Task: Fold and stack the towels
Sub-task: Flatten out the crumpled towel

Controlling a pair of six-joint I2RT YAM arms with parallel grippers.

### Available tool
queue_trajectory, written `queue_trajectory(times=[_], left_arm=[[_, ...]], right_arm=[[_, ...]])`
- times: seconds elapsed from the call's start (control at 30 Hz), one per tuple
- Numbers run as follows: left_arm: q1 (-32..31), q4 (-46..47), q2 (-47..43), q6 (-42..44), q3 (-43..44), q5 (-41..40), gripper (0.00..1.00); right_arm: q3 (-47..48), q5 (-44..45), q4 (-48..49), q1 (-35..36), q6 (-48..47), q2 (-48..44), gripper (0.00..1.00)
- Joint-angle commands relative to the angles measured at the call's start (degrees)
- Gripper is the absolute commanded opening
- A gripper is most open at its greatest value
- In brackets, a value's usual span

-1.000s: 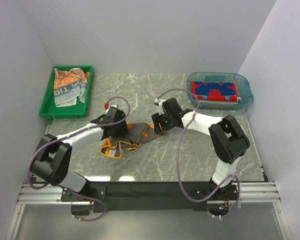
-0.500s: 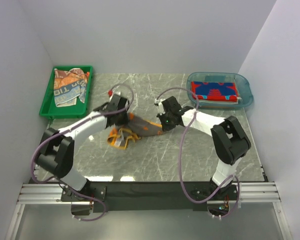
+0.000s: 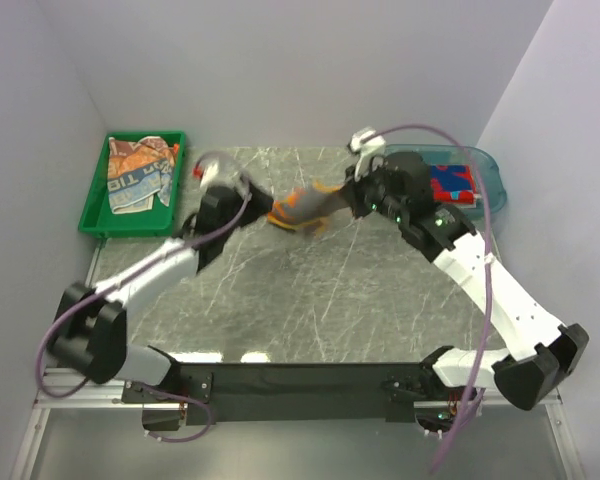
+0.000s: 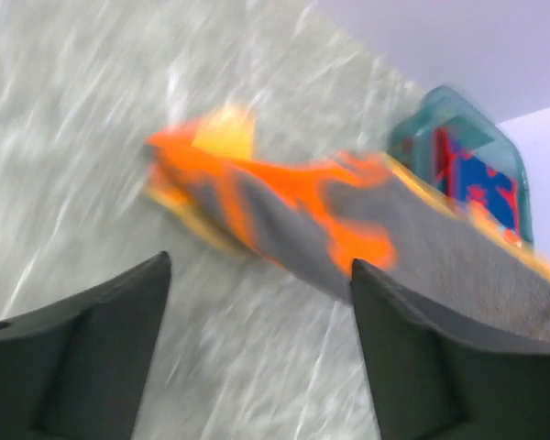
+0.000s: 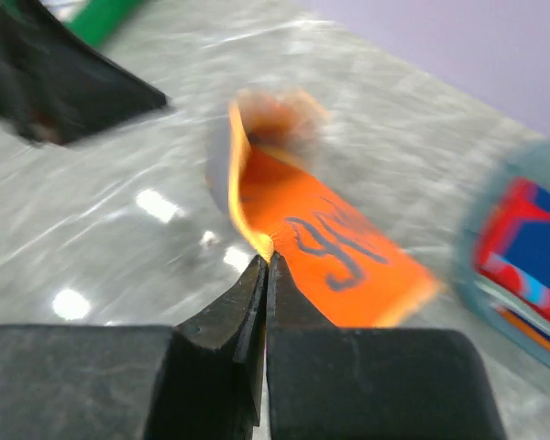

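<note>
Orange-grey towel (image 3: pixel 305 205), its dark markings unreadable, pinched by right tool (image 5: pixel 264 264).

I log one grey marbled table (image 3: pixel 310 300), item one a green plastic tray (image 3: pixel 130 227) at its far left corner, item two a clear blue tub (image 3: pixel 492 180) far right.

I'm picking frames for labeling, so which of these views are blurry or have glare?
Left wrist view: heavy motion blur, orange-grey towel and table smeared. Right wrist view: right gripper sharp, towel soft, bright glare spots on the table. Top view: mostly sharp, slight smear around the towel.
</note>
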Motion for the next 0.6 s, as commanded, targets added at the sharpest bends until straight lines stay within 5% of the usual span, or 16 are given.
queue_trajectory(times=[0.0,0.13,0.33,0.5,0.57], left_arm=[[0.32,10.94,-9.44,-15.96,-20.49,-1.58,0.87],[0.32,9.74,-23.43,-24.62,-37.87,-1.59,0.93],[0.24,-7.21,-42.08,-21.30,-40.01,-1.06,0.93],[0.32,-14.00,-44.03,-14.28,-35.89,-0.62,0.87],[0.32,-14.01,-40.28,-11.72,-34.13,1.91,0.86]], right_arm=[[-6.91,-10.74,-2.72,4.53,-2.95,0.51,0.01],[-12.64,-12.78,-4.03,17.95,-4.01,1.99,0.03],[-19.85,-14.09,-5.53,29.15,2.14,6.47,0.12],[-22.22,-13.40,-6.59,31.97,6.97,4.66,0.55],[-23.54,-4.89,-4.66,30.92,9.25,0.96,0.67]])
